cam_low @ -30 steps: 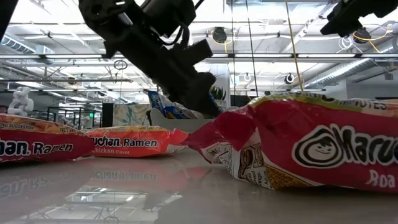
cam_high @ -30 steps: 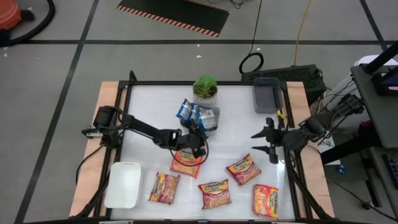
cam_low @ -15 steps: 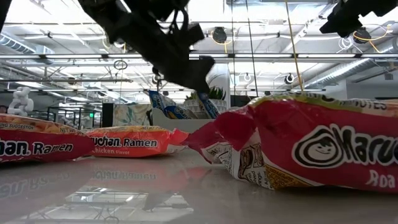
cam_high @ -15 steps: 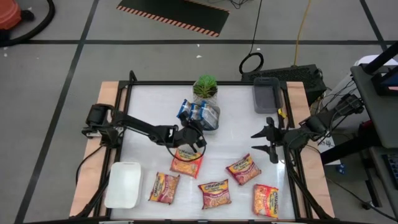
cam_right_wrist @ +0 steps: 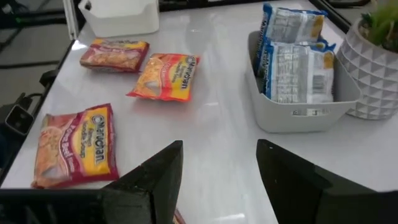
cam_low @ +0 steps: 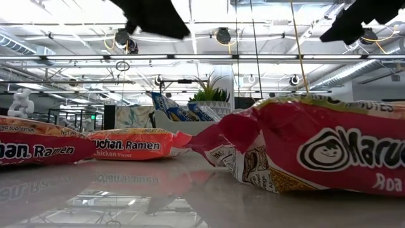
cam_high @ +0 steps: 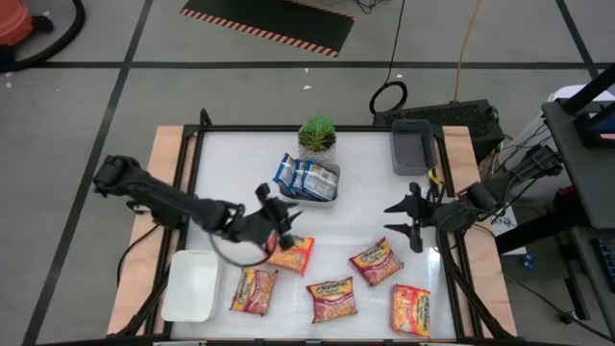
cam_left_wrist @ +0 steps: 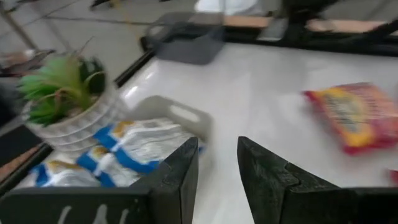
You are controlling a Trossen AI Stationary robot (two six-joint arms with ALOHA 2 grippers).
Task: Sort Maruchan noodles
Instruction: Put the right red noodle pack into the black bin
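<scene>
The Maruchan noodles lie scattered. Blue-white packets (cam_high: 306, 176) stand on edge in a small light tray (cam_right_wrist: 311, 113) beside a potted plant (cam_high: 317, 137). An orange packet (cam_high: 291, 252) and several red-yellow ones (cam_high: 332, 298) lie flat on the white table. My left gripper (cam_high: 277, 215) hovers above the table just left of the orange packet, its fingers (cam_left_wrist: 186, 174) narrowly open with nothing between them. My right gripper (cam_high: 413, 221) waits open over the table's right side, also empty (cam_right_wrist: 217, 168).
A white tray (cam_high: 190, 284) sits at the near left corner and a grey tray (cam_high: 414, 150) at the far right. A dark frame (cam_high: 288, 129) borders the table. Bare table lies between the light tray and my right gripper.
My left gripper has risen, leaving the low view through its top, and has shifted slightly left. The packets lie as before.
</scene>
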